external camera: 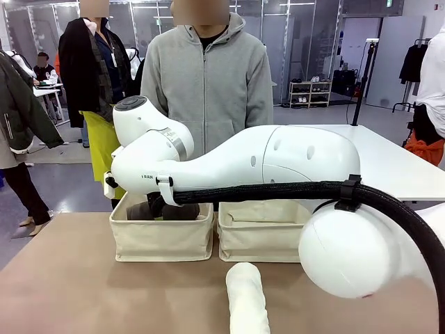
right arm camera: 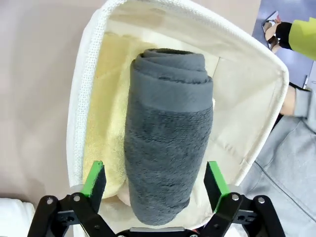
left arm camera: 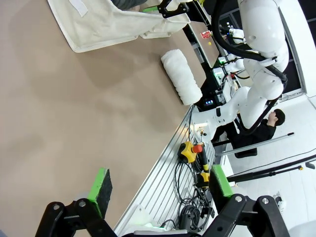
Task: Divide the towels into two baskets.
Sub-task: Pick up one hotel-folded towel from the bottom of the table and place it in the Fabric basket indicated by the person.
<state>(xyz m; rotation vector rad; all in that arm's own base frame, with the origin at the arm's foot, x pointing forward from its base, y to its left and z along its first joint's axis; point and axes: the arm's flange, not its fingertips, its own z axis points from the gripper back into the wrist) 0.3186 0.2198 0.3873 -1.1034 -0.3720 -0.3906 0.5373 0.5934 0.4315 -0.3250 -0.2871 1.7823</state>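
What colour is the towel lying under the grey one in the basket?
It is the yellow towel, clearest in the right wrist view.

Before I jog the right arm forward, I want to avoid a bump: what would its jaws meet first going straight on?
The grey towel, lying straight ahead between the open jaws, on the yellow towel inside the basket. Depth is hard to judge, but it looks close.

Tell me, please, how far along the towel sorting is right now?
Done: the yellow towel and the dark grey towel on top of it lie in one basket. In hand: nothing; the right gripper stands open astride the grey roll, and the left gripper hangs open over the table. Left: the white towel lies on the table, and the other basket's inside is hidden here.
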